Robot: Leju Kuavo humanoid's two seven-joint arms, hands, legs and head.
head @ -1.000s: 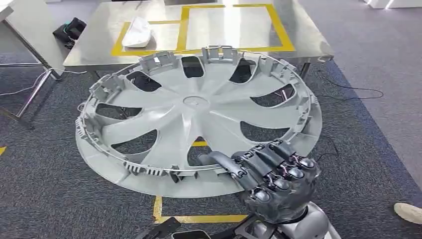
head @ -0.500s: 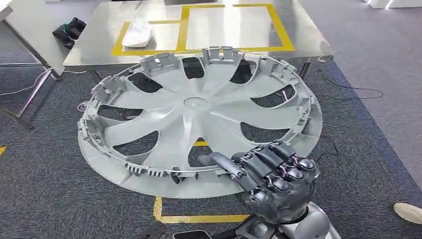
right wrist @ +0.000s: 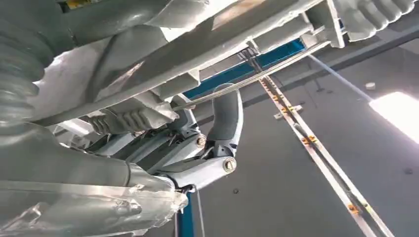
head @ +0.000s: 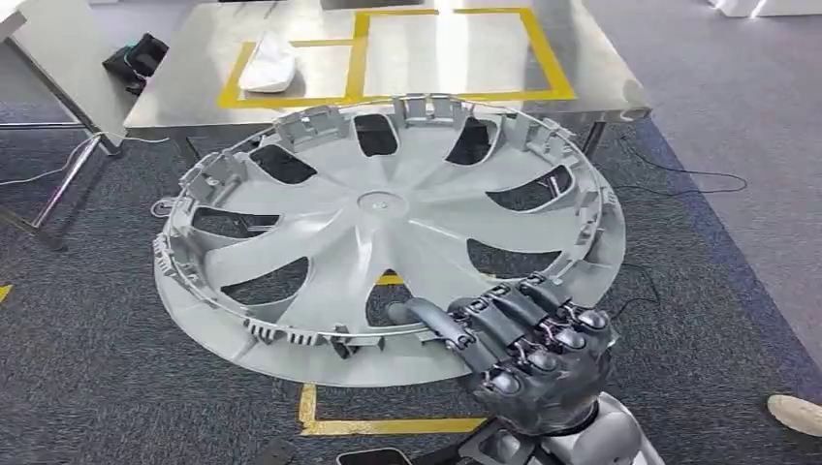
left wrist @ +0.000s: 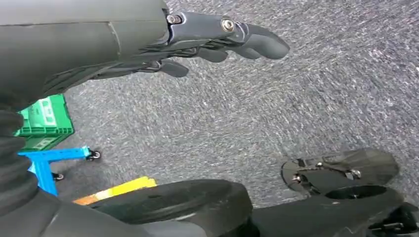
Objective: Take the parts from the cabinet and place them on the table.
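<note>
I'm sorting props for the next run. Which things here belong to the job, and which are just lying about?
Job:
wheel cover, gripped by right hand
steel table
white part on it

Lying about:
black bag
floor cables
green crate

You have one grey wheel cover point(head: 388, 232) gripped at its near rim by the right hand point(head: 528, 354), one steel table point(head: 601, 82) beyond it, and one white part point(head: 267, 63) there.

Head view looks down at carpet point(head: 116, 387); wrist views close, opposite directions
</note>
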